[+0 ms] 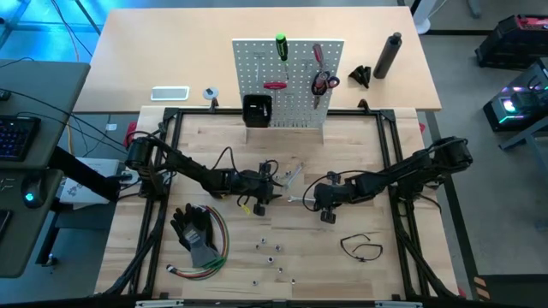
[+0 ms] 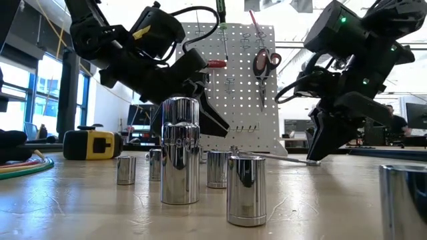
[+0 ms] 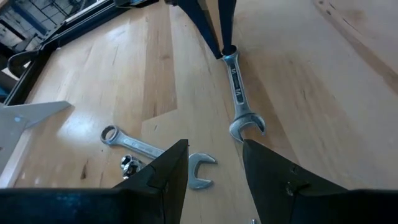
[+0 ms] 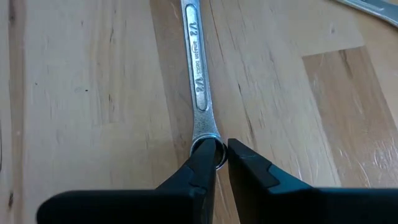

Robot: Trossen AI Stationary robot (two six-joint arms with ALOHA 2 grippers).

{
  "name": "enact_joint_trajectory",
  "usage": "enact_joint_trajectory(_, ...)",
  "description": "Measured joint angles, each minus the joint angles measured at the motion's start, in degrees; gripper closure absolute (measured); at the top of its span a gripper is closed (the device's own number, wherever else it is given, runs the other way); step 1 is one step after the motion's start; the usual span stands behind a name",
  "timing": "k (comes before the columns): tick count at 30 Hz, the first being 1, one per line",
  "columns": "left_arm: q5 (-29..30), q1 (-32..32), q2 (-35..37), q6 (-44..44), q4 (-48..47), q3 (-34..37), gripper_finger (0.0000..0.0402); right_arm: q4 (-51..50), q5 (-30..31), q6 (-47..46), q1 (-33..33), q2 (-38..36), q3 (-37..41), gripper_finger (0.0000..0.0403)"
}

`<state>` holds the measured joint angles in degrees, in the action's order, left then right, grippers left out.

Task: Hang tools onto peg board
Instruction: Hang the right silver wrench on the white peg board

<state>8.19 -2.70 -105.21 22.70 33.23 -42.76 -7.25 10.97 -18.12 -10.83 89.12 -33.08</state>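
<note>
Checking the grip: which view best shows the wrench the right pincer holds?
Right wrist view: the wrench fills it, ring end clamped in the right pincer. Left wrist shows its open end; high view, a sliver; low view, its shaft edge-on.

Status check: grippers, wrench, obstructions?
Right gripper shut on silver half-inch wrench ring end. Left gripper open, empty, hovering beside. Second silver wrench lies nearby.

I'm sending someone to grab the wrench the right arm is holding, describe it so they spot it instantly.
Start at the peg board, then come forward to the table's middle. The wrench is held tilted there, its ring end pinched by the right tool. Unlike the loose wrench nearby, it is gripped.
</note>
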Motion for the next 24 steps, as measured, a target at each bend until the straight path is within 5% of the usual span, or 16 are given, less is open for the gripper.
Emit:
enact_joint_trajectory(10, -0.49, -0.36, -0.66, -12.42, 2.04, -0.58, 0.0254, 0.97, -0.49, -0.26, -0.01, 0.09, 0.15, 0.0369)
enact_joint_trajectory(16, -7.73, 1.55, -2.71, -15.56, -16.36, -8.92, 0.0254, 1.85, -1.02, -0.27, -0.02, 0.15, 0.16, 0.0369)
enact_joint_trajectory(24, -9.53, 0.45, -8.67, -13.59, -25.02, -20.50, 0.0254, 2.14, -1.05, -0.70, -0.04, 0.15, 0.19, 0.0369)
